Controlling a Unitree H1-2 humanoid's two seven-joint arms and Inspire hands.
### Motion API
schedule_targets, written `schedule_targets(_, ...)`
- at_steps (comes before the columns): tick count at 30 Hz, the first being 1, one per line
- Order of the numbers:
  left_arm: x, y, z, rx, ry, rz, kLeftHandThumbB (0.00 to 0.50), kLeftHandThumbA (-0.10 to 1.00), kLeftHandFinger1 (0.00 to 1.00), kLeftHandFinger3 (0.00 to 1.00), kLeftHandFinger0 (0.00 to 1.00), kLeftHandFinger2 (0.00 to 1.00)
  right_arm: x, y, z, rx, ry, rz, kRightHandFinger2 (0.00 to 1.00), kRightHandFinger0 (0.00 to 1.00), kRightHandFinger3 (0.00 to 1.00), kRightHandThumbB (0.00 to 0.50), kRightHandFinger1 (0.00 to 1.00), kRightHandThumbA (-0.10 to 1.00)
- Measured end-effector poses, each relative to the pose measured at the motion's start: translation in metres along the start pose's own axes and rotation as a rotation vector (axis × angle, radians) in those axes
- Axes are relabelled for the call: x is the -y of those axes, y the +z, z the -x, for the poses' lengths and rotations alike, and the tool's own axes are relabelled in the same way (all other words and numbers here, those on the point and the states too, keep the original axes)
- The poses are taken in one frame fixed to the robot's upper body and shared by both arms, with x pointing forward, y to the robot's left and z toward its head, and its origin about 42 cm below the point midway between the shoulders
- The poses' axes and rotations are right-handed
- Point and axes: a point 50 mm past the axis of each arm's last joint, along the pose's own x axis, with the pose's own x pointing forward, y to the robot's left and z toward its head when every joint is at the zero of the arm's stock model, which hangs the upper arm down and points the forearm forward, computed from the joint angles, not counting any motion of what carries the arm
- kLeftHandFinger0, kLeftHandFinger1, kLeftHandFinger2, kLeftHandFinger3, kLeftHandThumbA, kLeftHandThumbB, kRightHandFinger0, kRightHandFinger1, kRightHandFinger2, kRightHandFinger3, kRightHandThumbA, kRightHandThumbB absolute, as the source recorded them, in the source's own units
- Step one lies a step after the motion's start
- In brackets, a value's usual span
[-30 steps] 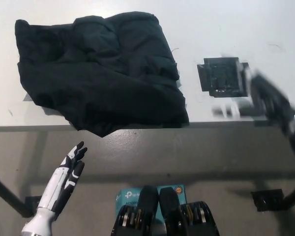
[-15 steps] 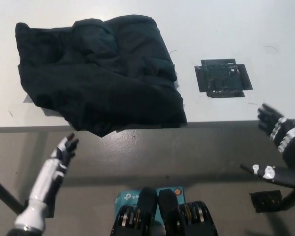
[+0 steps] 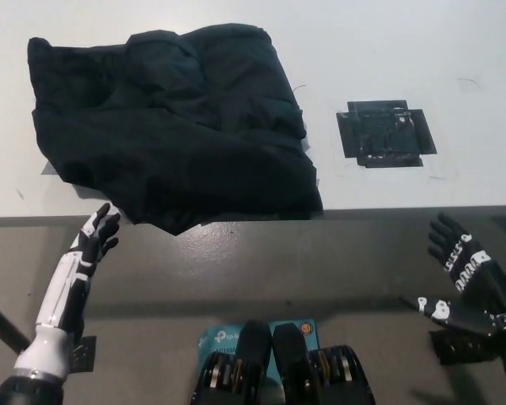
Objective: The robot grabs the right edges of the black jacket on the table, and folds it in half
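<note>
Head view, nearest first: a teal box [image 3: 266, 331] with a printed label lies on the floor at the bottom middle. At the lower left, the left hand [image 3: 95, 234] is raised on its white forearm, fingers spread and empty, just below the table's near edge. At the lower right, the right hand [image 3: 457, 257] also hangs below that edge, fingers apart, thumb stretched out sideways, holding nothing. A small black block [image 3: 462, 346] sits on the floor just beneath it.

Neither hand touches the jacket [image 3: 173, 126]. The left hand is close under the jacket's near left corner, where a fold droops over the table edge. The right hand is well apart from the jacket, off to its right and nearer the robot.

The table [image 3: 388, 51] is white, and its near edge runs straight across the middle of the picture. The jacket lies on its left half, bunched and thick, in a rough square with rumpled folds. Its near edge overhangs the table's edge slightly. Its right edge ends about midway across the table. A little grey material shows from under the jacket at its left and right sides.

To the jacket's right, apart from it, a black taped square [image 3: 386, 133] is stuck flat on the tabletop.
</note>
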Motion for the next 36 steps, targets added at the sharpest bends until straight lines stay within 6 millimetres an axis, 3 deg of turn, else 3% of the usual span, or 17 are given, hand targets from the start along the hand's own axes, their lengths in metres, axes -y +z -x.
schedule_targets(4, 0.001, -0.010, 0.018, -0.043, 0.000, 0.003, 0.194, 1.00, 1.00, 1.00, 1.00, 1.00, 0.002, -0.011, 0.019, -0.030, -0.009, 0.010, 1.00, 1.00, 1.00, 0.167, 1.00, 1.00)
schedule_targets(11, 0.000, -0.017, 0.036, -0.082, -0.012, 0.003, 0.188, 1.00, 1.00, 1.00, 1.00, 1.00, -0.005, -0.028, 0.042, -0.086, -0.005, -0.010, 1.00, 1.00, 1.00, 0.160, 1.00, 1.00)
schedule_targets(16, -0.001, -0.017, 0.036, -0.080, -0.014, 0.001, 0.209, 1.00, 1.00, 1.00, 1.00, 1.00, -0.009, -0.028, 0.041, -0.082, 0.012, -0.021, 1.00, 1.00, 1.00, 0.134, 1.00, 1.00)
schedule_targets(18, -0.001, -0.017, 0.036, -0.080, -0.014, 0.000, 0.217, 1.00, 1.00, 1.00, 1.00, 1.00, -0.010, -0.027, 0.041, -0.082, 0.019, -0.018, 1.00, 1.00, 1.00, 0.148, 1.00, 1.00)
schedule_targets(26, -0.001, -0.017, 0.037, -0.082, -0.016, 0.001, 0.210, 1.00, 1.00, 1.00, 1.00, 1.00, -0.010, -0.026, 0.041, -0.081, 0.026, -0.011, 1.00, 1.00, 1.00, 0.169, 1.00, 1.00)
schedule_targets(29, -0.001, -0.017, 0.039, -0.084, -0.017, 0.003, 0.217, 1.00, 1.00, 1.00, 1.00, 1.00, -0.012, -0.025, 0.040, -0.075, 0.021, -0.014, 1.00, 1.00, 1.00, 0.142, 1.00, 1.00)
schedule_targets(36, -0.001, -0.019, 0.044, -0.092, -0.015, 0.005, 0.191, 1.00, 1.00, 1.00, 1.00, 1.00, -0.029, -0.013, 0.024, -0.009, 0.008, -0.049, 1.00, 1.00, 1.00, 0.152, 1.00, 1.00)
